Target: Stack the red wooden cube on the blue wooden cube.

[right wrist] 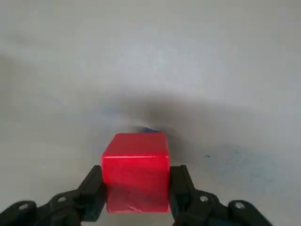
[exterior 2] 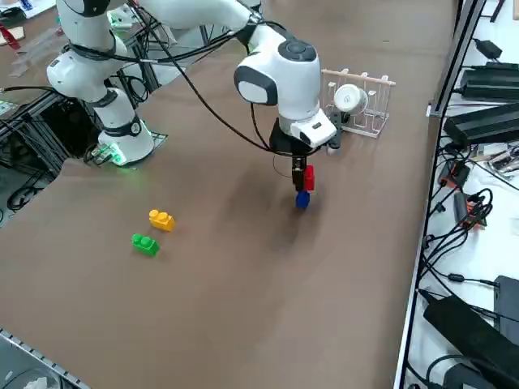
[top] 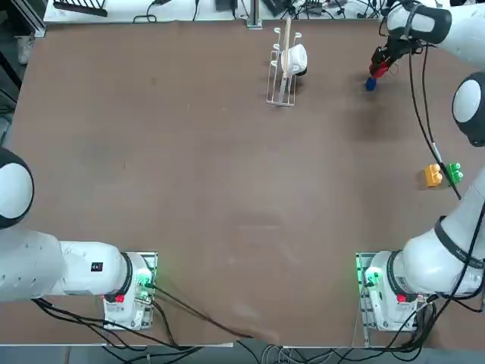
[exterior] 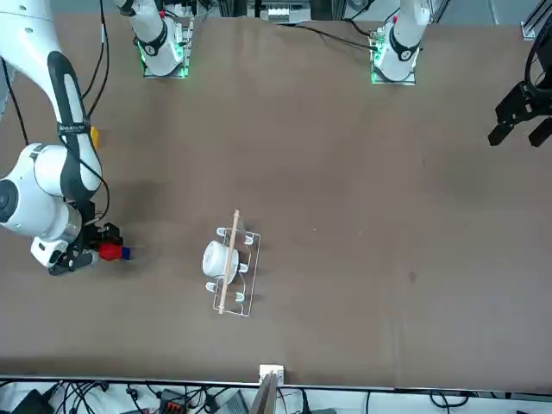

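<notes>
Right claw (right wrist: pixel 137 188) is closed on the red wooden cube (exterior 2: pixel 309 178), which is gripped by opposite sides and held over the far part of the tabletop (exterior 2: pixel 203 308). The blue wooden cube (exterior 2: pixel 302 199) is seen directly under it in the right side view, but whether the two are touching cannot be told. In the right wrist view most of the blue cube is hidden behind the red one, with only a small corner showing, so an offset or a twist between them could be missed. If the red cube is let go too high, it could be bounced or slid away. Should it be pressed down too far, the blue cube could be pushed aside, and by an uneven opening of the fingers the red one could be dragged out of line. As for containers, a white cup (exterior: pixel 216 259) is held on its side in a wire rack (exterior: pixel 228 267), near the working arm, and could be knocked by a wide sweep. The yellow block (exterior 2: pixel 161 220) and the green block (exterior 2: pixel 145 245) lie outside the rack, well apart from the stack.
</notes>
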Motion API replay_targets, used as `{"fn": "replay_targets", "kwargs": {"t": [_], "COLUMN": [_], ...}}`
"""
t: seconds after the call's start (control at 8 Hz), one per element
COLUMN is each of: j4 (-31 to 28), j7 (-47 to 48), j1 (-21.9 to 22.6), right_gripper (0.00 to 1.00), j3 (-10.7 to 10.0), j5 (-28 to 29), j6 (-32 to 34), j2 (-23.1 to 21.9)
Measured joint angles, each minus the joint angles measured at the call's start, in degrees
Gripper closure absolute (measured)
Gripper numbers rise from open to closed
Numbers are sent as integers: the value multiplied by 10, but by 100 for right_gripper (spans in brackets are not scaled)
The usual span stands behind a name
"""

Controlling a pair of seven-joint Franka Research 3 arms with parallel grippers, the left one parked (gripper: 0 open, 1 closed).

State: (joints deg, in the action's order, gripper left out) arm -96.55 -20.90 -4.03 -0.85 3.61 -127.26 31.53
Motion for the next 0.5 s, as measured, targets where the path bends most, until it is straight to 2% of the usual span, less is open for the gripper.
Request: {"fn": "replay_targets", "kwargs": {"t": [0.5], "j4": [2], "j7": [-9], "j1": [1], "right_gripper": [30], "j3": [0], "j5": [0], "j6": [0], "j2": [4]}}
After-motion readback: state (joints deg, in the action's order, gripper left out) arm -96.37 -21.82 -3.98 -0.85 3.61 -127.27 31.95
